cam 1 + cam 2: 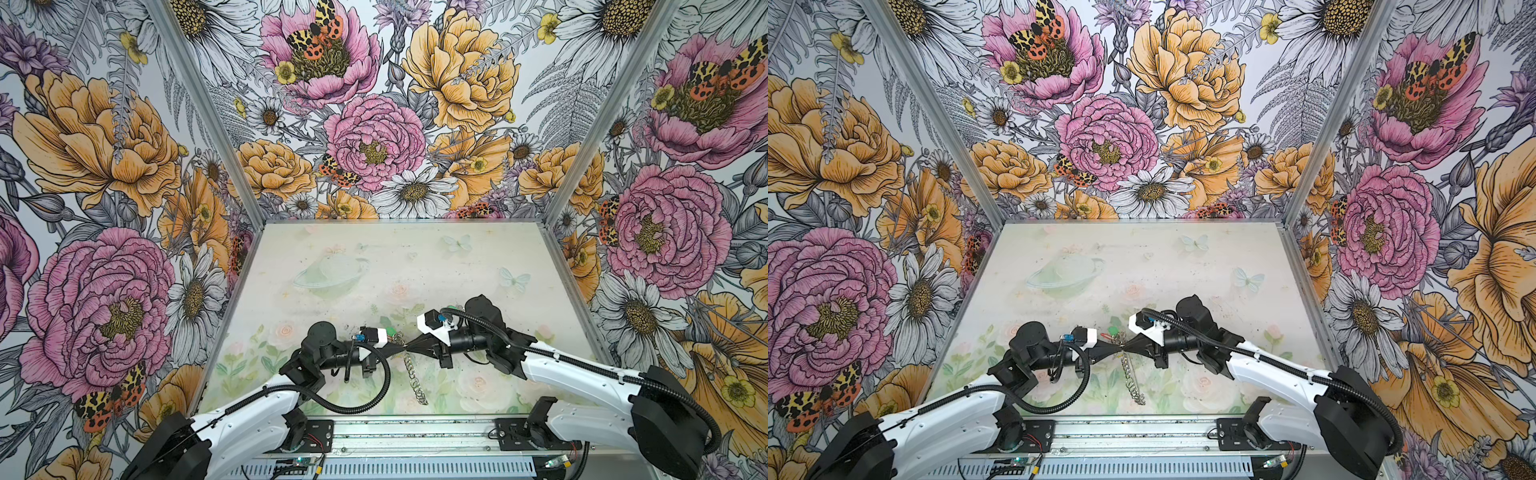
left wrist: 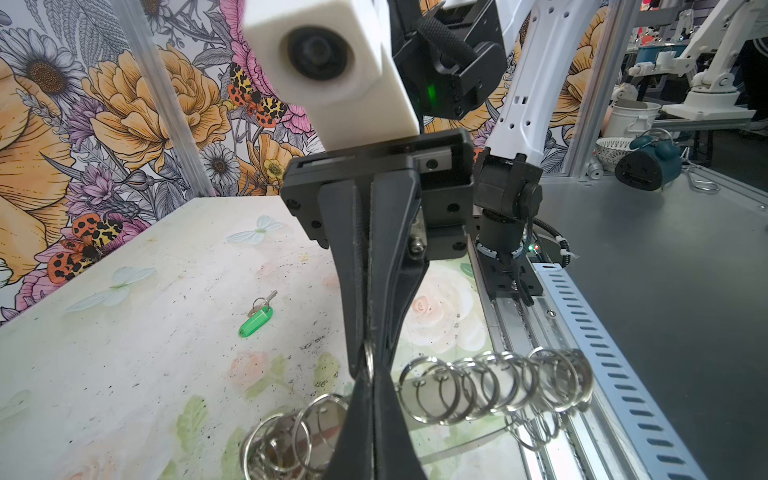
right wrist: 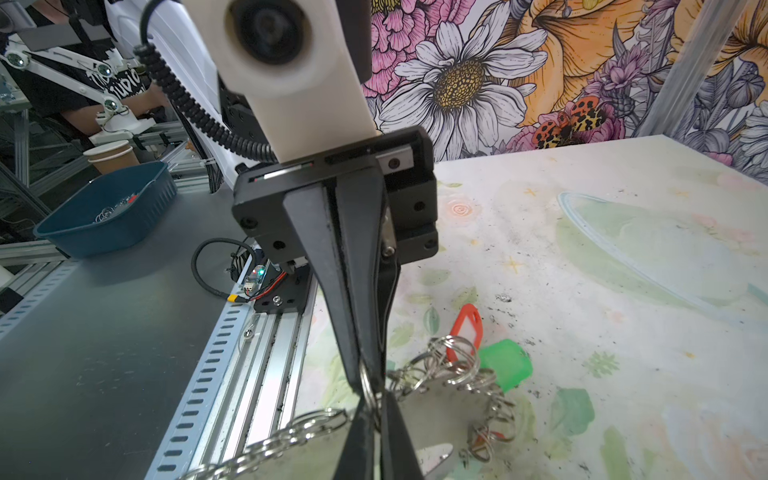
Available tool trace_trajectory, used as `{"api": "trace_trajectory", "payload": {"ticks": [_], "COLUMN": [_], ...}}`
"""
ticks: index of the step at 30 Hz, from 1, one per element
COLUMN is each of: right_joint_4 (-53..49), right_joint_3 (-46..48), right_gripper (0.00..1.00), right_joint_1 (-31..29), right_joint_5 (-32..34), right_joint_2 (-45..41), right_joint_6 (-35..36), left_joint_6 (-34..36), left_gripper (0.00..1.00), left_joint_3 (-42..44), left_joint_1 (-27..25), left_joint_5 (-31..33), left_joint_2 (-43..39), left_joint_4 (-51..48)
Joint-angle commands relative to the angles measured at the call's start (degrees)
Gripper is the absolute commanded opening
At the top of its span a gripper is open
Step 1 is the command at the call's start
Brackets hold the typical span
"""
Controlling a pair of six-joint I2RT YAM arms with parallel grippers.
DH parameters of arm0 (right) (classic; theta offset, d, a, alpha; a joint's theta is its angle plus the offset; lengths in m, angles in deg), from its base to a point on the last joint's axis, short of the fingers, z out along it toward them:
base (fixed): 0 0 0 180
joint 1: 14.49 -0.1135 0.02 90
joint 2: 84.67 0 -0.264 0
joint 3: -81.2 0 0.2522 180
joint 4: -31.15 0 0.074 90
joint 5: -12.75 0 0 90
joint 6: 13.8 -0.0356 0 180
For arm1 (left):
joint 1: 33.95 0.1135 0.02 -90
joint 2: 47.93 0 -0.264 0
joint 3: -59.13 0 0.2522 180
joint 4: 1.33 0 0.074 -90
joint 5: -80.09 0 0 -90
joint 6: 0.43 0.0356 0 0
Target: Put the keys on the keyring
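The keyring (image 1: 417,384), a chain of small silver rings, hangs from where both grippers meet and trails onto the table in both top views (image 1: 1133,388). My left gripper (image 2: 371,376) and right gripper (image 3: 371,399) are each shut tip to tip on the same small ring of it. In the left wrist view the right gripper (image 2: 368,353) comes in from opposite, and the chain (image 2: 494,386) runs off to one side. A key with a green tag (image 2: 255,320) lies on the table. A red tag (image 3: 465,328) sits among bunched rings beside the green tag (image 3: 505,363).
An aluminium rail (image 1: 415,432) runs along the table's front edge under both arm bases. Flowered walls close in the table's left, right and far sides. Off the table stands a blue bin (image 3: 108,208) with a paper cup (image 3: 112,156) behind it.
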Motion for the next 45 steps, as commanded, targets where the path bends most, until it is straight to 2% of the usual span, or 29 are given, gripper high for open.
{"api": "trace_trajectory", "payload": {"ticks": [1,2,4,6,9,14,19,33,45], "right_joint_4": [-3.0,-4.3,-8.3,-14.3,-21.1,-27.6,-32.4,-34.1,-33.7], "right_joint_3": [-2.5,-2.9,-4.2,-6.5,-9.0,-12.4,-16.3,-20.0,-20.2], "right_gripper": [0.03,0.01,0.0,0.0,0.0,0.0,0.0,0.0,0.0], "right_joint_1": [-0.3,-0.4,-0.4,-0.4,-0.8,-3.7,-5.3,-7.5,-7.8], "right_joint_5": [2.4,3.4,5.9,9.3,13.6,16.9,19.1,21.5,22.4], "right_joint_2": [-0.9,-1.4,-2.5,-3.0,-3.9,-5.1,-1.7,1.8,1.6], "right_joint_6": [2.3,2.7,4.1,5.8,6.5,8.6,10.3,11.4,11.5], "left_joint_6": [0.4,0.9,1.9,3.2,3.9,4.0,3.3,2.0,2.5], "left_gripper": [0.0,0.0,0.11,0.17,0.23,0.26,0.28,0.23,0.06], "left_joint_3": [-0.2,-0.4,-1.0,-1.6,-1.9,-2.0,-2.2,-3.2,-4.8], "left_joint_1": [-0.2,-0.2,-0.2,-0.2,-0.1,0.0,0.0,0.0,0.0], "left_joint_5": [-0.4,0.4,2.6,4.6,6.2,6.2,5.4,0.9,0.2], "left_joint_2": [-0.4,-0.2,0.1,-0.1,-0.8,-0.4,-0.1,2.2,4.7], "left_joint_4": [2.0,1.0,-1.3,-3.7,-5.5,-5.3,-5.0,-5.0,-7.0]}}
